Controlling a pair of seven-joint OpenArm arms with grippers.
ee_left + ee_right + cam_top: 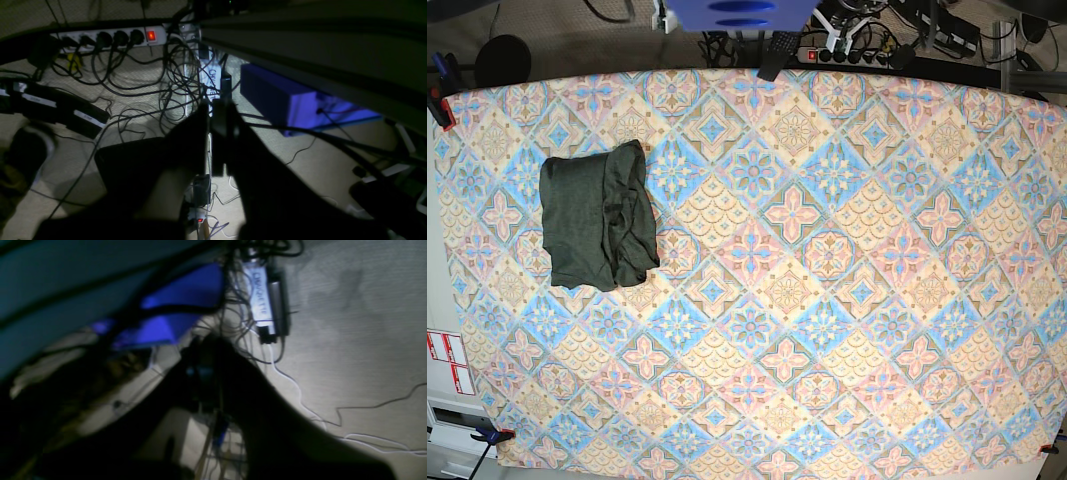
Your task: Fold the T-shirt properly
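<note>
The T-shirt [595, 215] lies as a compact dark olive-green bundle on the left part of the patterned table [847, 300], its right edge a little rumpled. Neither arm reaches over the table in the base view. In the left wrist view my left gripper [218, 115] is a dark silhouette with its fingers pressed together, shut on nothing, hanging over the floor behind the table. My right gripper [206, 346] is likewise a dark shut shape over the floor, blurred, with nothing seen between its fingers. Both wrist views miss the shirt.
Behind the table's far edge the floor carries a white power strip [110, 38] with a lit red switch, tangled black cables [173, 83] and a blue box [283, 100]. Clamps [439, 100] hold the cloth at the table's left corners.
</note>
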